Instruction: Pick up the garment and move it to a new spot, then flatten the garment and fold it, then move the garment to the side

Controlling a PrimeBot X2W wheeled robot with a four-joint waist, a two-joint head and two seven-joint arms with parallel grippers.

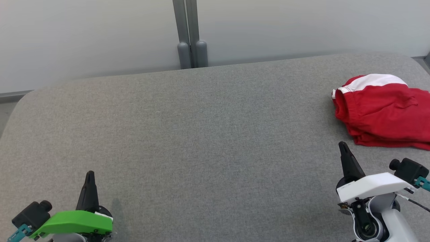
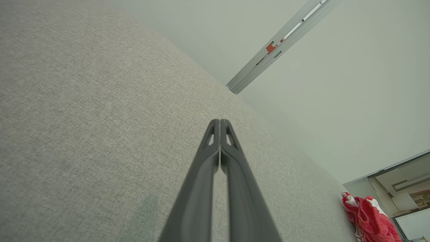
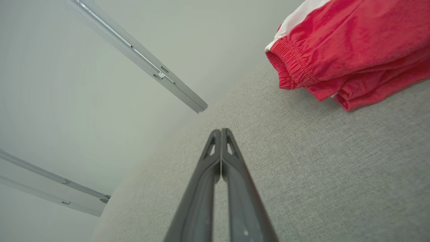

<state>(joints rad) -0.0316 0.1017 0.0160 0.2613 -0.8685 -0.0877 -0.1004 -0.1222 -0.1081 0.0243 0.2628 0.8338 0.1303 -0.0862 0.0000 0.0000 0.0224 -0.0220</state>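
The left tool (image 1: 90,174) has long, tapering matte-black fingers set in a bright green plastic wrist cover (image 1: 75,226), beside a boxy black camera module (image 1: 32,215) with a teal connector (image 1: 18,232). The right tool (image 1: 343,145) matches it, but has a white plastic wrist cover (image 1: 373,185) and a thin black cable (image 1: 416,203). Each finger has a triangular slot (image 3: 210,149) near its tip.

- worktop (image 1: 201,134): grey woven cloth, matt; a fine, slightly rough weave
- garment (image 1: 383,111): red cloth, matt and creased; a white cloth band along one edge; the gathered hem is ribbed
- left hand (image 1: 89,174): fingers (image 2: 198,195) of dark, smooth, matt plastic; green cover (image 1: 77,223) of smooth plastic
- right hand (image 1: 343,145): fingers (image 3: 242,201) of the same dark matt plastic; white cover (image 1: 373,186) of smooth plastic with a slight sheen
- post (image 1: 189,33): grey, smooth, matt; metal or plastic cannot be told
- wall (image 1: 84,33): pale, smooth, matt
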